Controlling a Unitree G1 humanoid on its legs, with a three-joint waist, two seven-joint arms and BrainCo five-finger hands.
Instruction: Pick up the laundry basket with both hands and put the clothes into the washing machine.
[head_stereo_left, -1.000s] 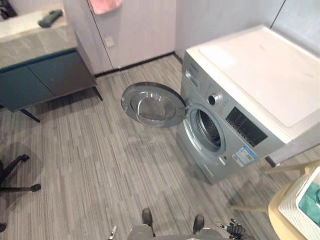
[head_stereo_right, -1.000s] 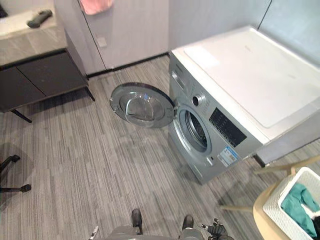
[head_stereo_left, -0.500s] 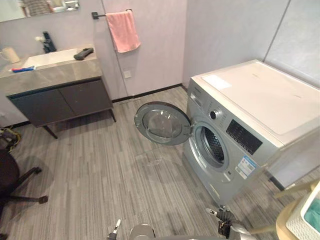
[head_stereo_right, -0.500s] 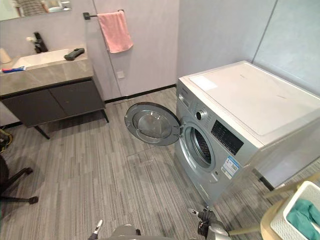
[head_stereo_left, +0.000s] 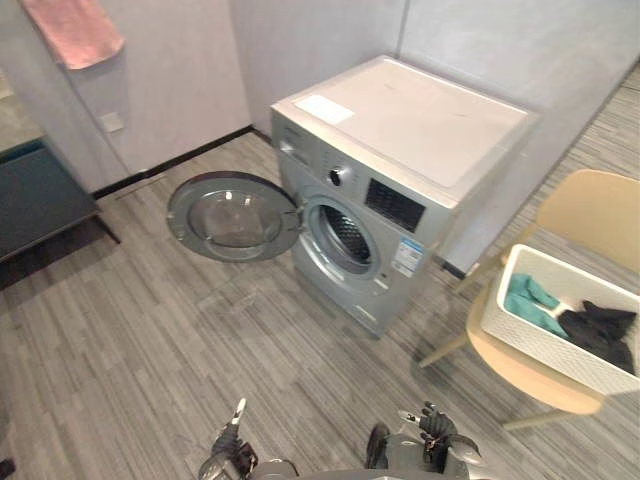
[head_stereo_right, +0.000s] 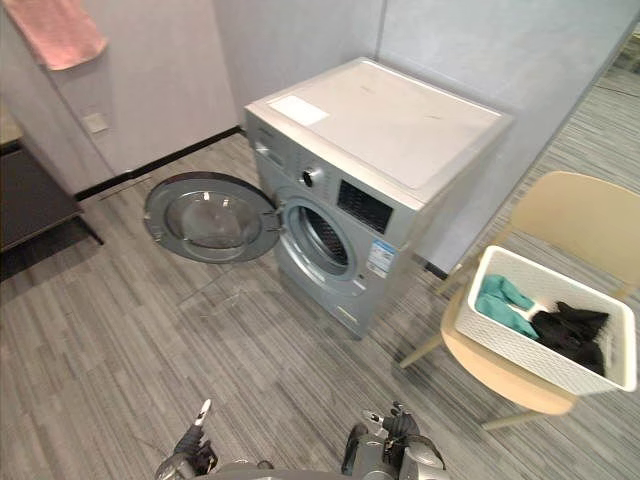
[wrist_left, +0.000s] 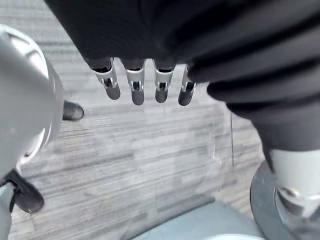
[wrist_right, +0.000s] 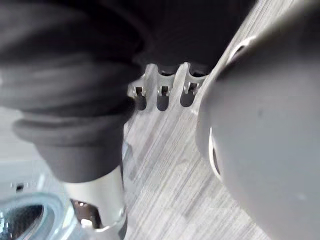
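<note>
Laundry basket (head_stereo_right: 540, 355) sits on the chair (head_stereo_left: 590, 215) to our right, near the washing machine (head_stereo_left: 400, 150). Its long axis runs left-right, and the clothes (head_stereo_left: 528, 300) are inside. Machine door (head_stereo_left: 233, 215) is open. Left hand (wrist_left: 136, 86) and right hand (wrist_right: 162, 94) are low, fingers relaxed and empty.

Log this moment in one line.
stage: pre-grasp | left hand: open, empty | right hand: open, empty | basket: on chair, holds clothes | washer door: open

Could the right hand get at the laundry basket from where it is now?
Probably not yet: the right hand hangs low by the robot, and the laundry basket sits apart on the chair. Only open floor lies between.
</note>
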